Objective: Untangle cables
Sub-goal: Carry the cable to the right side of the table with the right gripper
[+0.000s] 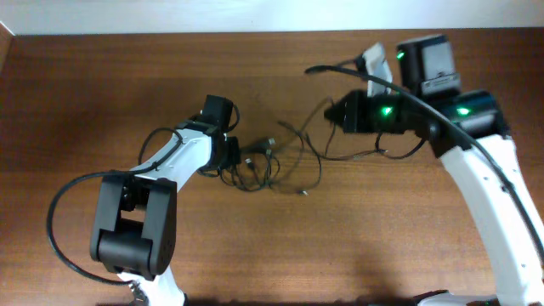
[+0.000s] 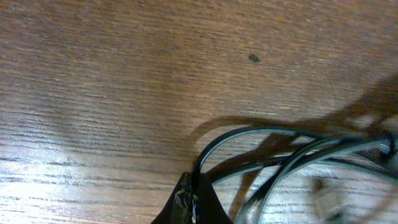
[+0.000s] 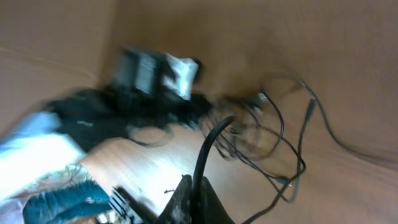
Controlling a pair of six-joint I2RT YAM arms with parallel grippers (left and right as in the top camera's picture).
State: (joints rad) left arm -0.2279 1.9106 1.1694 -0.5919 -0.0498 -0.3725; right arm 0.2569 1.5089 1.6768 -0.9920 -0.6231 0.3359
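Thin black cables (image 1: 280,157) sprawl in loose loops on the wooden table (image 1: 255,238), with a denser knot by the left gripper. My left gripper (image 1: 232,153) is low on the table at the knot's left side and is shut on a cable strand (image 2: 205,152); more strands (image 2: 311,152) curve off to the right. My right gripper (image 1: 333,110) is raised at the tangle's right end and is shut on a black cable (image 3: 208,146) that rises between its fingers. The rest of the loops (image 3: 273,137) lie on the table below it.
The left arm's base (image 1: 136,229) with its thick black wire stands at the front left. The right arm (image 1: 476,161) reaches in from the right. The left arm (image 3: 143,81) shows blurred in the right wrist view.
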